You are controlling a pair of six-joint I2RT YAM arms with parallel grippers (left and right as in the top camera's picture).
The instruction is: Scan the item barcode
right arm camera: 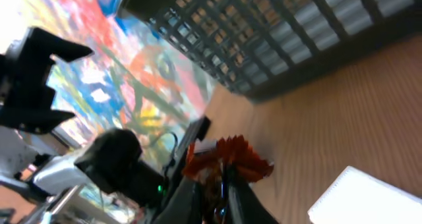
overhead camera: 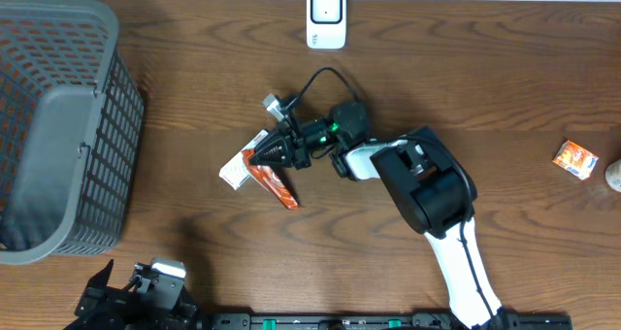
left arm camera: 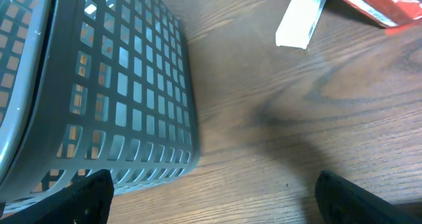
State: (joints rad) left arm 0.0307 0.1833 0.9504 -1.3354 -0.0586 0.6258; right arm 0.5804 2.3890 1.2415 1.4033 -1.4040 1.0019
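A red snack packet (overhead camera: 275, 181) hangs above the wooden table, over a white box (overhead camera: 236, 167). My right gripper (overhead camera: 268, 155) reaches in from the right and is shut on the packet's crimped end (right arm camera: 228, 159), with the dark fingers (right arm camera: 248, 199) pinching it. The white scanner (overhead camera: 326, 16) stands at the table's far edge. My left gripper (overhead camera: 136, 283) rests at the near left edge. It is open, its fingertips (left arm camera: 80, 199) wide apart over bare wood with nothing between them. From the left wrist, the white box (left arm camera: 301, 20) and red packet (left arm camera: 377, 4) show at the top right.
A grey mesh basket (overhead camera: 58, 126) fills the left side of the table, close to my left gripper (left arm camera: 217, 201). A small orange box (overhead camera: 575, 159) lies at the far right, with a pale object at the very edge. The right arm's cable loops behind the packet.
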